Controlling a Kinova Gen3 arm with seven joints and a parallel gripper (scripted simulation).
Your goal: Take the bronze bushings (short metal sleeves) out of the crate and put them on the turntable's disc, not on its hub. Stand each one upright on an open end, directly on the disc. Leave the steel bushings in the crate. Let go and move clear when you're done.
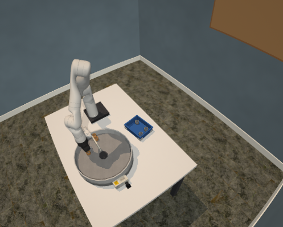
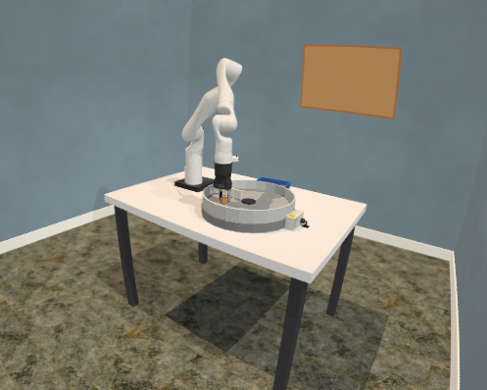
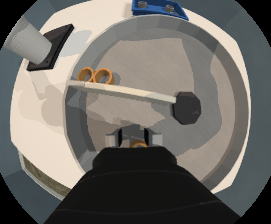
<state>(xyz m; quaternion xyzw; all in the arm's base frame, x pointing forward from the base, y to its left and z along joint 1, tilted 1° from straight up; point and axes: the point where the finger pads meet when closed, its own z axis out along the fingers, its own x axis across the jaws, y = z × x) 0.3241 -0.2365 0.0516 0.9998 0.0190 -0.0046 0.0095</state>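
Note:
My gripper (image 1: 89,150) (image 2: 223,196) (image 3: 133,134) is open, low over the left side of the turntable's disc (image 1: 110,142) (image 3: 136,55). A bronze bushing (image 1: 88,153) (image 2: 223,200) (image 3: 139,144) is loose just below and between the fingers; the gripper body hides much of it in the wrist view, and whether it rests flat on the disc is unclear. Two more bronze bushings (image 1: 96,138) (image 3: 111,77) stand upright side by side on the disc. Three steel bushings (image 1: 136,122) (image 3: 169,8) are in the blue crate (image 1: 132,132) (image 2: 274,182) (image 3: 156,11).
The dark hub (image 1: 103,155) (image 2: 248,201) (image 3: 186,108) is at the disc's centre. A pale bar (image 1: 98,146) (image 3: 131,92) runs from the wall to it, beside the two bushings. A raised grey wall (image 2: 248,216) rings the disc. A small control box (image 1: 120,181) (image 2: 294,220) is outside it.

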